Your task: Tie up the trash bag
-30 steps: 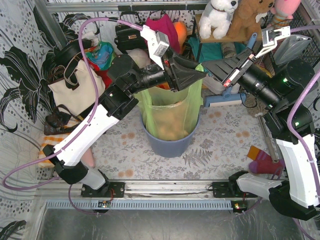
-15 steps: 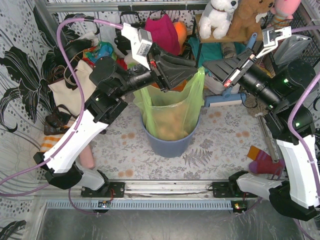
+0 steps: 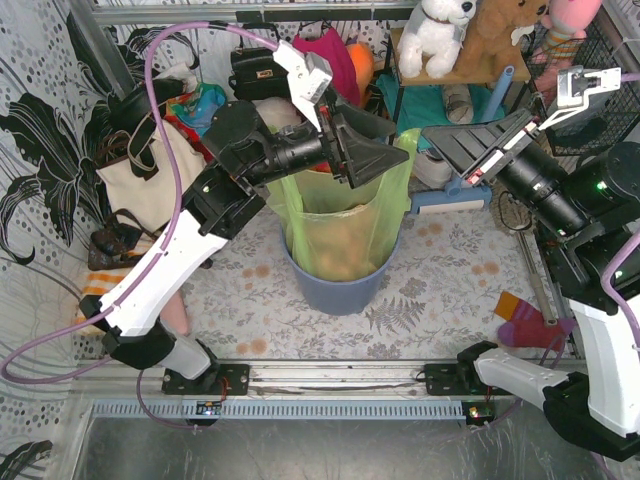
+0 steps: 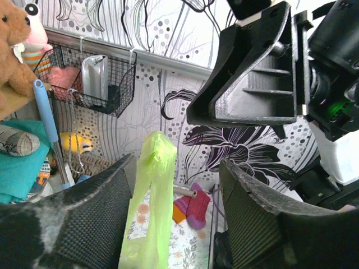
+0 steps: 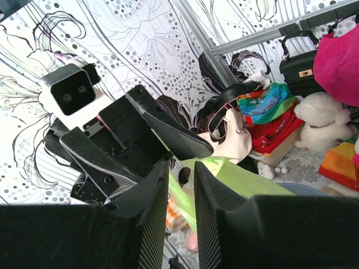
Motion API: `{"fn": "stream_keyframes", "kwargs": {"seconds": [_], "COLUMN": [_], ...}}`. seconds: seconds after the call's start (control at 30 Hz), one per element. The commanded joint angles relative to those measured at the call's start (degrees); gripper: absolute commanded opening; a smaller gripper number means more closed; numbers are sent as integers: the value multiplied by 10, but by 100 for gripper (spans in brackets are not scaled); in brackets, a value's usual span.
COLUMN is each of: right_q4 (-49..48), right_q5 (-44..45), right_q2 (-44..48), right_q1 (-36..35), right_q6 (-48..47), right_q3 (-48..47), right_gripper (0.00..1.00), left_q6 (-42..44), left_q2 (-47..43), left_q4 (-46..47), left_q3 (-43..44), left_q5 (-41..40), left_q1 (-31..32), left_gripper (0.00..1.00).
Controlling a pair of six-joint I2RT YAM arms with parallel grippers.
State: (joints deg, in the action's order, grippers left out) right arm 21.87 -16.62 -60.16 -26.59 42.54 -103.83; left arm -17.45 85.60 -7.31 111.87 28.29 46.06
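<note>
The trash bag (image 3: 340,232) is thin light-green plastic with brown paper showing through. It sits in a blue-grey bin (image 3: 338,292) at the middle of the table. One flap of the bag (image 4: 150,196) stands up between my left gripper's (image 4: 175,162) wide-open fingers, close to the left finger. From above, the left gripper (image 3: 398,138) hovers over the bag's right rim. My right gripper (image 3: 445,150) faces it from the right, off the bag. Its jaws (image 5: 180,168) stand a narrow gap apart with nothing between them, and the green plastic (image 5: 241,179) shows beyond.
A cream tote bag (image 3: 150,180) leans at the left wall. A pink and orange sock (image 3: 525,320) lies at the right. Plush toys (image 3: 440,35) sit on a back shelf, with a black handbag (image 3: 255,72) and a wire basket (image 4: 95,84) nearby.
My left gripper swung back over the bag's right rim and opened wide. My right gripper opened slightly and drew back to the right, away from the bag.
</note>
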Motion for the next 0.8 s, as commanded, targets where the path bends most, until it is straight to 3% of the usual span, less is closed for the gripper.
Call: {"fn": "stream_keyframes", "kwargs": {"seconds": [0.0, 0.3, 0.5, 0.77], "right_q4": [-5, -2, 5, -3], "right_q5": [11, 15, 22, 19], "right_q2": [4, 11, 17, 16], "right_q1": [0, 0, 0, 0], "right_q6": [-8, -10, -15, -14], "right_q3": [1, -1, -4, 2], "right_gripper": [25, 23, 20, 18], "left_q6": [-2, 5, 8, 8], "left_q2": [11, 79, 84, 65], "left_q4": [17, 12, 8, 5], "left_q3": [20, 86, 85, 72], "left_q5": [9, 24, 23, 4], "left_q1": [-2, -2, -2, -2], "left_gripper": [71, 74, 60, 51]}}
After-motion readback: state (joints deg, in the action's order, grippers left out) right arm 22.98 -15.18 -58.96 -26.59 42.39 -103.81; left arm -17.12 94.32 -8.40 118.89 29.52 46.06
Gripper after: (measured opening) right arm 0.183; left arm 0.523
